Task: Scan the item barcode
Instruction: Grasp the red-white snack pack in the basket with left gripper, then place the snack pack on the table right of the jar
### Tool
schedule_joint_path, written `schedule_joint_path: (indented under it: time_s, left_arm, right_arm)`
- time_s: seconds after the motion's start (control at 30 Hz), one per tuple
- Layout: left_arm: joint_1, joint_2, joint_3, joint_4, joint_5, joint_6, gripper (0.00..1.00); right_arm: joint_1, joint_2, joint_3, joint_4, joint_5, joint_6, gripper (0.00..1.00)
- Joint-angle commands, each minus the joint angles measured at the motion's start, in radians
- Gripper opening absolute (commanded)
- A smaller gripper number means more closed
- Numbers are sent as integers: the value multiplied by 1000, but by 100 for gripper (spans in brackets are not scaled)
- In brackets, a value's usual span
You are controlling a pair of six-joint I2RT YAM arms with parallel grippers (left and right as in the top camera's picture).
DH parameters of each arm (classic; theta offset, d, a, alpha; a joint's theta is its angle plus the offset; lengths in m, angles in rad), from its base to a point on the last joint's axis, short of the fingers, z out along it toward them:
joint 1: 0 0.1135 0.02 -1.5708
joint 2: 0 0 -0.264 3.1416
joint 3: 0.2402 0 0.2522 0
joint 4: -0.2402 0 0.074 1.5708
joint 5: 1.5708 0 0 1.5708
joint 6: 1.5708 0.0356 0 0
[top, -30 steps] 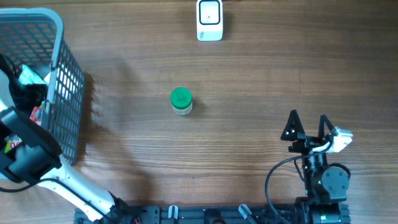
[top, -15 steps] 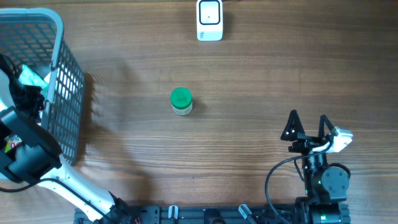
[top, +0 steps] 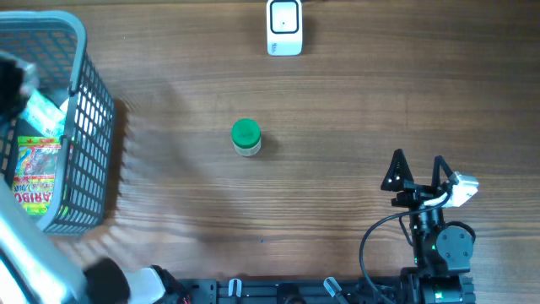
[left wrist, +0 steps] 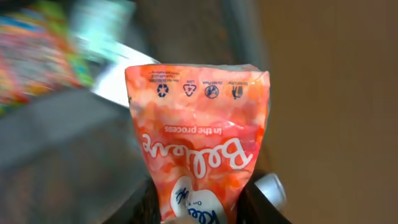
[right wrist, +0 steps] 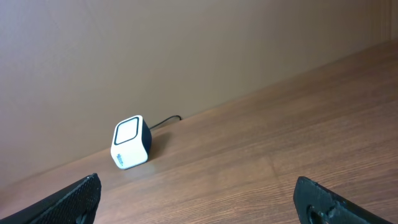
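In the left wrist view an orange and pink tissue packet (left wrist: 199, 143) with white lettering stands upright between my left gripper's (left wrist: 202, 208) dark fingers (left wrist: 144, 204), which are shut on its lower end. Overhead, the left arm (top: 18, 253) is only a blur at the left edge and the packet cannot be made out. The white barcode scanner (top: 284, 27) sits at the far edge of the table, also seen by the right wrist as a small white box (right wrist: 131, 142). My right gripper (top: 416, 169) rests open near the front right, nothing between its fingers (right wrist: 78, 198).
A grey mesh basket (top: 89, 101) stands at the left, holding a colourful sweet bag (top: 38, 173) and a white-green packet (top: 42, 108). A green-lidded jar (top: 245, 137) stands mid-table between basket and scanner.
My left gripper closed on the orange packet inside the basket and has lifted up out of it fast, uncovering the sweet bag. The right arm has not moved.
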Motion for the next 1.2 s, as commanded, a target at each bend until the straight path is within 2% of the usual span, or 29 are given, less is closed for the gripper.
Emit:
schedule_joint_path:
  time_s: [0.0,0.13,0.23,0.3,0.4,0.57,0.67,0.9,1.17]
  left_arm:
    - [-301,-51,3,16,73,-2,31]
    - [-743,9,3,62,-41,-3,31]
    - [-977,96,3,72,-148,-3,31]
    - [-1086,167,3,71,-217,-3,31]
    - [-1192,291,3,70,-239,-3,31]
    - [-1247,476,2,71,-250,-9,31]
    - [-1244,565,2,68,-317,-56,31]
    - [-1267,678,-11,79,-292,-56,32]
    - [-1280,688,-280,227,-288,-111,32]
  right_arm:
    - [5,2,-1,2,18,-14,100]
    - [5,2,-1,2,18,-14,100]
    - [5,2,-1,2,18,-14,100]
    - [5,2,-1,2,18,-14,100]
    - [5,2,-1,2,18,-14,100]
    - [5,2,-1,2,18,-14,100]
    - [5,2,-1,2,18,-13,100]
    - [5,2,-1,2,18,-14,100]
    - [5,2,-1,2,18,-14,100]
